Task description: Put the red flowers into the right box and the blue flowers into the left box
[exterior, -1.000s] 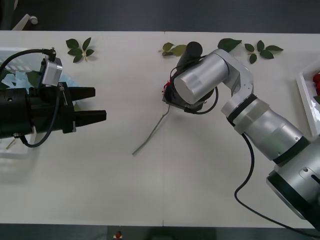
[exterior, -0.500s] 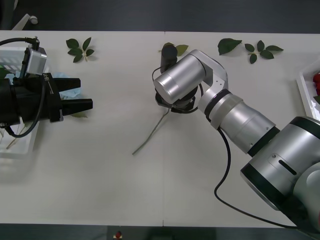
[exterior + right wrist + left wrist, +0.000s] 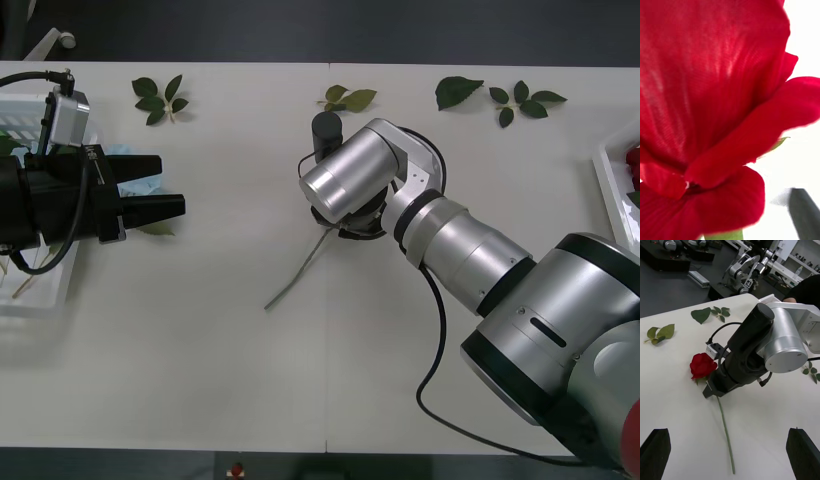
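Right jaws (image 3: 711, 390) lower, at rose (image 3: 702, 365)

Two grippers (image 3: 170, 193) (image 3: 711, 390), one rose (image 3: 702, 365) and several leaves are showing on the table (image 3: 300, 380).

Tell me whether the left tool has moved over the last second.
Yes. In the front view the left tool has pulled back toward the left box, farther from the red rose's stem lying at table centre.
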You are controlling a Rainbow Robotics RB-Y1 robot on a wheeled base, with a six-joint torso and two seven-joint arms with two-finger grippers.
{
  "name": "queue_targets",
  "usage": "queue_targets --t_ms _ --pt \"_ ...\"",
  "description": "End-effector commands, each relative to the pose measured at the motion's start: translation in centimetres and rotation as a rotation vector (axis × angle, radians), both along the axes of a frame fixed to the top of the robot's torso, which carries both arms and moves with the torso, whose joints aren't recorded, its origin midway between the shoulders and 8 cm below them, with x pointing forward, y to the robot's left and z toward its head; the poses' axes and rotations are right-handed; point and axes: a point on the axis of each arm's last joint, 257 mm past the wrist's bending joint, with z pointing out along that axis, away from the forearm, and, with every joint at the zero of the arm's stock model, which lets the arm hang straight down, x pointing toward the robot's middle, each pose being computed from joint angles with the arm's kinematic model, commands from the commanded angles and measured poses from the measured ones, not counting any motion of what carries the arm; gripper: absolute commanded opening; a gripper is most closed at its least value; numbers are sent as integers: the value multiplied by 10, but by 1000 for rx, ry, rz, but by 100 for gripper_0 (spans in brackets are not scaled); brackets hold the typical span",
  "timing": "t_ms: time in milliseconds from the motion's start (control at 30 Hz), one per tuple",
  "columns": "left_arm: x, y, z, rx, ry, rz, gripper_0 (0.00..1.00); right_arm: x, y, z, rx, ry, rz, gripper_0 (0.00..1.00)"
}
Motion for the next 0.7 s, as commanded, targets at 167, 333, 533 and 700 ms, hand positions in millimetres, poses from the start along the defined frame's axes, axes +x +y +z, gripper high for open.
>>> queue_targets --t_ms 167,333,533,700 --pt "-12 -3 0 31 -26 -48 89 12 23 24 53 -51 -5 0" --pt "-11 -4 0 28 -26 -47 89 13 25 25 60 -57 -3 0" --pt "-11 -3 -1 27 -23 -45 89 13 25 25 61 -59 -3 0" --pt "-11 -3 -1 31 -26 -45 89 18 20 30 72 -64 2 0"
